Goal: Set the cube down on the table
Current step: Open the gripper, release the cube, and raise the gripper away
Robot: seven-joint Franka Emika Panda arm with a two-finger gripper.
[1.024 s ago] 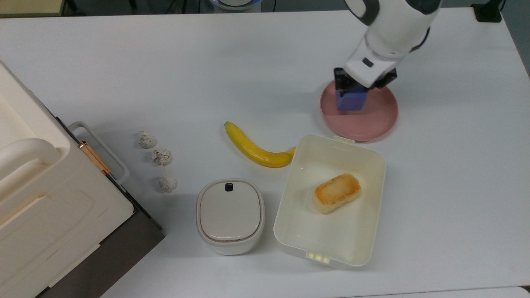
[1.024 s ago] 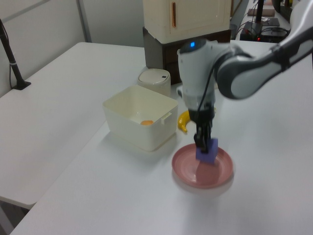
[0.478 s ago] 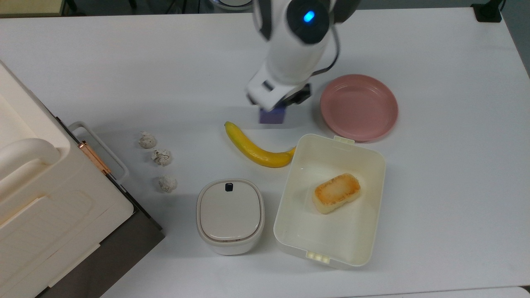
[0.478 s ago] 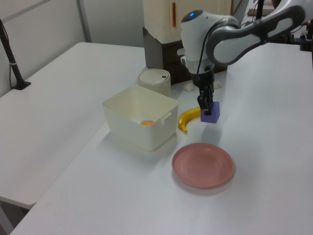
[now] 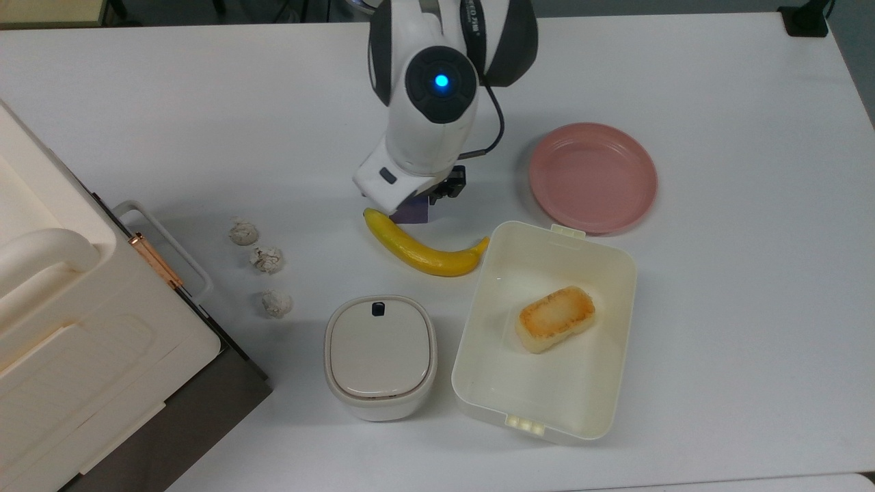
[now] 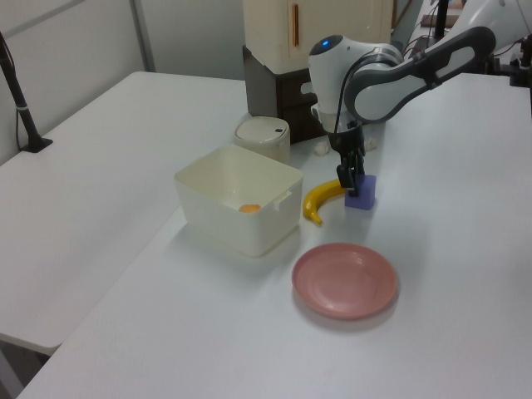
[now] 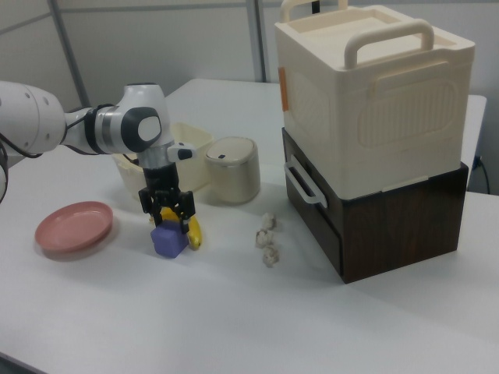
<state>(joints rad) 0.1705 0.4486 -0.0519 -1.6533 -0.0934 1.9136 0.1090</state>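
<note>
The blue-purple cube (image 6: 362, 194) sits low on the white table (image 5: 718, 307), right beside the upper end of the banana (image 5: 424, 254). My gripper (image 6: 352, 184) points straight down with its fingers on either side of the cube, opening to let it go. In the right view the gripper (image 7: 168, 222) stands over the cube (image 7: 169, 241), whose bottom looks level with the tabletop. From the top view the arm covers most of the cube (image 5: 412, 214), leaving a sliver showing.
The pink plate (image 5: 593, 178) lies bare to the top view's right. A cream box (image 5: 478, 328) holds a toasted bread piece (image 5: 555, 318). A lidded round container (image 5: 380, 355), three crumpled lumps (image 5: 266, 260) and a big cream case (image 5: 68, 328) lie to the top view's left.
The gripper carried the cube off the pink plate, leftward in the top view, and lowered it beside the banana. The banana's end shifted slightly.
</note>
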